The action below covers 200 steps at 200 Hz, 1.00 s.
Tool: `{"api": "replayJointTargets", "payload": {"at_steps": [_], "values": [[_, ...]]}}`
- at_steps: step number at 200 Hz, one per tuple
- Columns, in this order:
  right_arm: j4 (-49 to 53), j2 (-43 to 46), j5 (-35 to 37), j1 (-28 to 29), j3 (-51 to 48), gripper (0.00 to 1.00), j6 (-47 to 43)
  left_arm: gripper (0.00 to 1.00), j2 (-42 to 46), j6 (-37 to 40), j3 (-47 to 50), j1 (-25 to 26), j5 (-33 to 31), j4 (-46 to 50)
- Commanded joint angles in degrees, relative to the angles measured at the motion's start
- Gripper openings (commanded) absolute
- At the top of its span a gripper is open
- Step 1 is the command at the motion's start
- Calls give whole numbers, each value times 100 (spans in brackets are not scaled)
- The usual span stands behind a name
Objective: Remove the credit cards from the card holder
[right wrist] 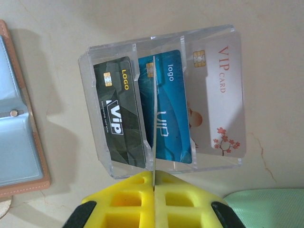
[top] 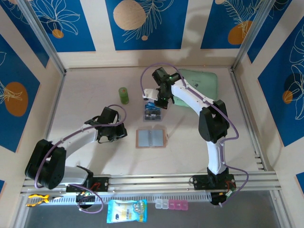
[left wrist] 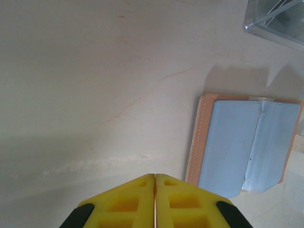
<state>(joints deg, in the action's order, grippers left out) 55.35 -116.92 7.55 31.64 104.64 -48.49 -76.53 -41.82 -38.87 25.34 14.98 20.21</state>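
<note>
- Pinching a card [right wrist: 154, 118] edge-on, right claw [right wrist: 154, 176] is hanging shut over tray [right wrist: 161, 40] holding three cards [right wrist: 173, 118].
- Left claw [left wrist: 155, 178] is hovering shut, empty, beside open holder [left wrist: 237, 142].

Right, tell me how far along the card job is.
Done: three cards sit in the clear tray; the card holder lies open, its pockets apparently empty. In hand: the right pincer is shut on what looks like a fourth card, edge-on over the tray. Left: dropping it in. The left pincer is shut, empty.
</note>
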Motion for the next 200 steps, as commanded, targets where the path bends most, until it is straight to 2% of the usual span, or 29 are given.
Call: {"api": "replayJointTargets", "payload": {"at_steps": [1, 99, 141, 174, 200], "values": [[143, 151, -122, -26, 207, 1, -124, 10, 106, 95, 16, -74, 125, 71], [-16, -379, -154, -88, 167, 5, -248, 10, 88, 95, 38, -96, 112, 88], [-179, -279, 3, -114, 127, 21, -153, 12, 67, 122, -13, -126, 102, 97], [-287, 0, 79, -157, 21, 23, -92, 18, 1, 272, -159, -204, 32, 193], [-461, 328, 126, -195, -280, 24, 107, 33, -75, 516, -315, -309, -144, 297]]}}
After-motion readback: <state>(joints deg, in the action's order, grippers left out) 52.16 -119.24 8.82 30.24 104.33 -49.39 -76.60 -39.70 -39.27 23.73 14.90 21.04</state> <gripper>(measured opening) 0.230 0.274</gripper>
